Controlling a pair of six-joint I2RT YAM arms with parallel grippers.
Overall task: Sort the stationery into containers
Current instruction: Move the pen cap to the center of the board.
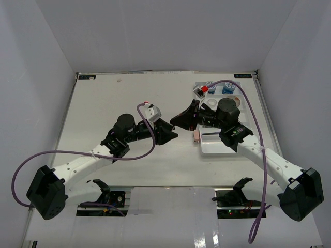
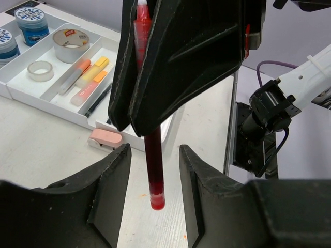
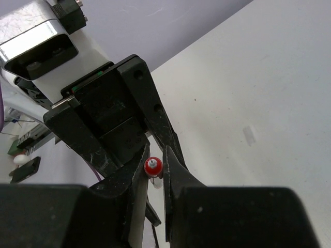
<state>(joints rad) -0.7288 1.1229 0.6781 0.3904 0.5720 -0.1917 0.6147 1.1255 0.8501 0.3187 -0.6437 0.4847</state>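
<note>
Red slim plastic pen (image 2: 154, 170), one only, is held clear of the table, clamped by the closed right claw (image 3: 154, 178) at the end farthest from the left claw (image 2: 154, 151), whose jaws stand apart either side of it without gripping. Its long axis runs straight from claw to claw. White divided plastic tray (image 2: 49, 103) lies just behind the right claw, so that arm is nearer. Inside: two round blue-white tubs (image 2: 31, 20), two tape rolls (image 2: 71, 44), two thin black pens (image 2: 97, 101), and yellow and orange pieces (image 2: 93, 77), number unclear. One pink stapler (image 2: 105, 138) lies outside, against the tray wall facing the left claw.
</note>
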